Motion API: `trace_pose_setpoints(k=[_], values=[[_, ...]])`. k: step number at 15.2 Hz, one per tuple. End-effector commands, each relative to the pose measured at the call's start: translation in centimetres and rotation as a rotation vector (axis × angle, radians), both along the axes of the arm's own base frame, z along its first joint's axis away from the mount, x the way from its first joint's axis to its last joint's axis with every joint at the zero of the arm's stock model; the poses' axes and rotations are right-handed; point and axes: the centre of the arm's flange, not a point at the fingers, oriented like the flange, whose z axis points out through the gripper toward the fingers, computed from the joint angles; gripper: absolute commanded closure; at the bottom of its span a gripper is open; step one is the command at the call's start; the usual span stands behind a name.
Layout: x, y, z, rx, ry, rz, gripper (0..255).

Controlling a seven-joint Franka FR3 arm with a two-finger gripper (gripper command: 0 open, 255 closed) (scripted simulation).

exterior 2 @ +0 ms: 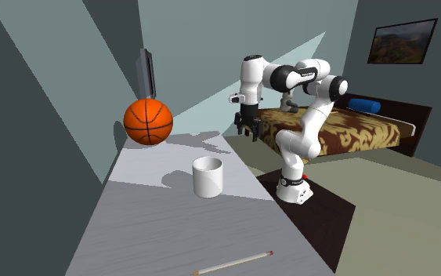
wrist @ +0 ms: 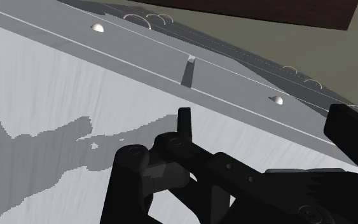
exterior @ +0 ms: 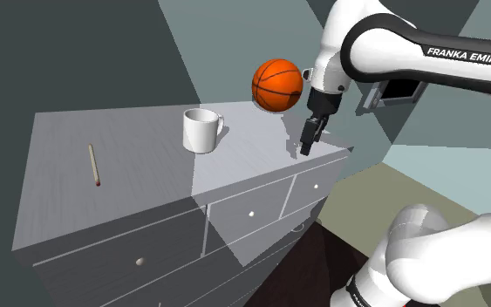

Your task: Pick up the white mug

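Mug: white mug [exterior: 201, 131] upright, mid-top of the dresser [exterior: 69, 139], near the basketball [exterior: 277, 85].
Gripper: gripper [exterior: 307, 146] over the dresser's front corner, fingers apart, empty, well apart from the mug.

The white lettering "FRANKA EMIKA" stands on the arm [exterior: 461, 54], on its dark band

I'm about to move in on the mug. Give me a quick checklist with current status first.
1. Upright white mug on the dresser: ok.
2. Handle side known: ok, it points toward the gripper.
3. Hand at the mug: not ok, it hangs apart from it, near the dresser's edge.
4. Route clear of the basketball: looks ok, it sits off to the side.
5. Mug clear of the thin stick: ok.
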Motion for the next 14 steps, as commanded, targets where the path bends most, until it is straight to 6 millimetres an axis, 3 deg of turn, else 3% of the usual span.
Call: trace_pose_setpoints(k=[1, 14], values=[[0.0, 0.0, 0.0, 0.0, 0.0, 0.0, 0], [13.9, 9.9, 1.2, 0.025, 0.013, 0.038, 0]])
